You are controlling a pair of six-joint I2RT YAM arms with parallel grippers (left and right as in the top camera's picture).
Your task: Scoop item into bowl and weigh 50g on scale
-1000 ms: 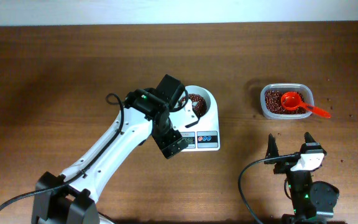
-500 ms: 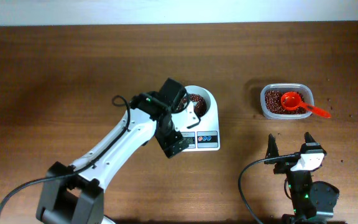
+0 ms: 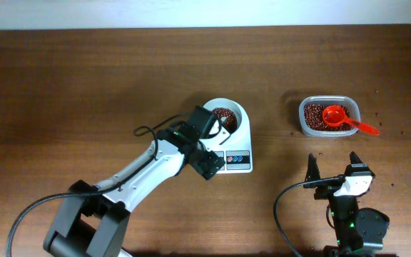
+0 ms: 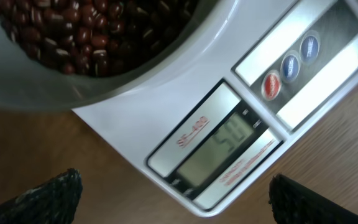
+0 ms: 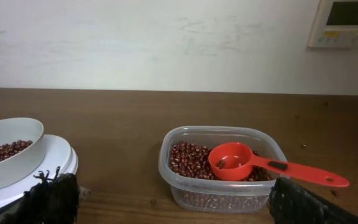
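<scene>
Step looks like weight check: bowl (image 5: 11, 168) w/ beans (image 4: 73, 31) sits on scale (image 4: 142, 124), mid-table. L gripper (image 3: 210, 164) hangs over display (image 4: 222, 149), jaws fully apart, holding nothing. Keep it off scale & bowl so the reading settles. Digits too blurred to read. R gripper (image 3: 332, 168) by front edge, also wide open, empty. Scoop (image 3: 337, 116) lies in tub (image 5: 191, 193) near right edge. Vs 1 s ago: L gripper came down; rest unchanged.

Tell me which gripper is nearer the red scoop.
Right. The right gripper hangs open on the near side of the tub holding the scoop; the left gripper, also open, is over the scale, farther away.
</scene>
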